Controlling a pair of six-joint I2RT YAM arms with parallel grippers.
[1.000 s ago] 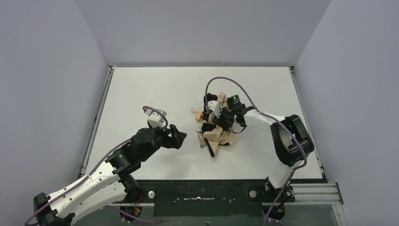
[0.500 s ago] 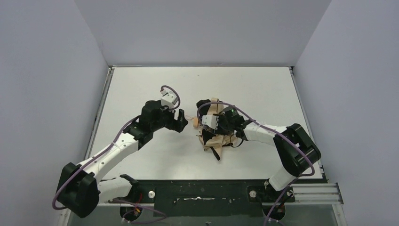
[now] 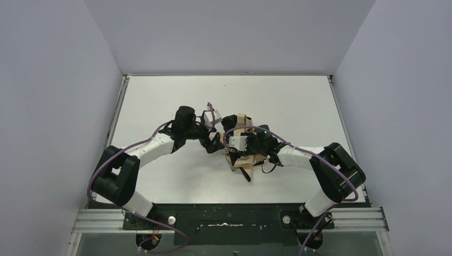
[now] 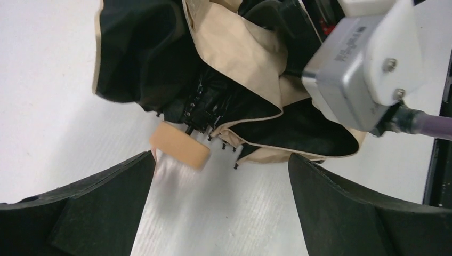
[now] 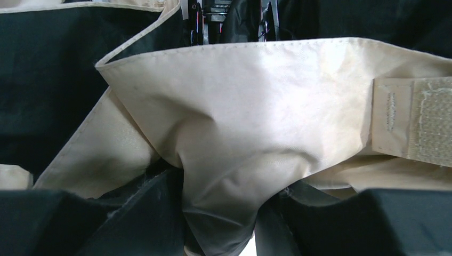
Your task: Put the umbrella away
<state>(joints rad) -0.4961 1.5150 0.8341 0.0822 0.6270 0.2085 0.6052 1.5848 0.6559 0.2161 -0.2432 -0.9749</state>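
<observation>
The umbrella (image 3: 244, 156) lies crumpled mid-table, tan outside and black inside. My right gripper (image 3: 238, 143) is over its left part and is shut on a fold of tan fabric (image 5: 250, 122); that fold is pinched between the fingers (image 5: 221, 224). A tan velcro strap (image 5: 418, 120) shows at the right of that view. My left gripper (image 3: 214, 143) is open, just left of the umbrella. In the left wrist view the gripper (image 4: 221, 213) is wide open and holds nothing. The small tan handle (image 4: 178, 150) lies just beyond the left finger, and the canopy (image 4: 234, 48) is behind it.
The white table (image 3: 160, 101) has a raised rim on the left and back, with grey walls around it. The right wrist's grey camera housing (image 4: 362, 69) and purple cable hang close above the umbrella, in front of my left gripper.
My left arm has moved a little closer and lower at the umbrella's left side, with the gripper staying open. My right gripper has kept hold of the fabric and barely moved.
</observation>
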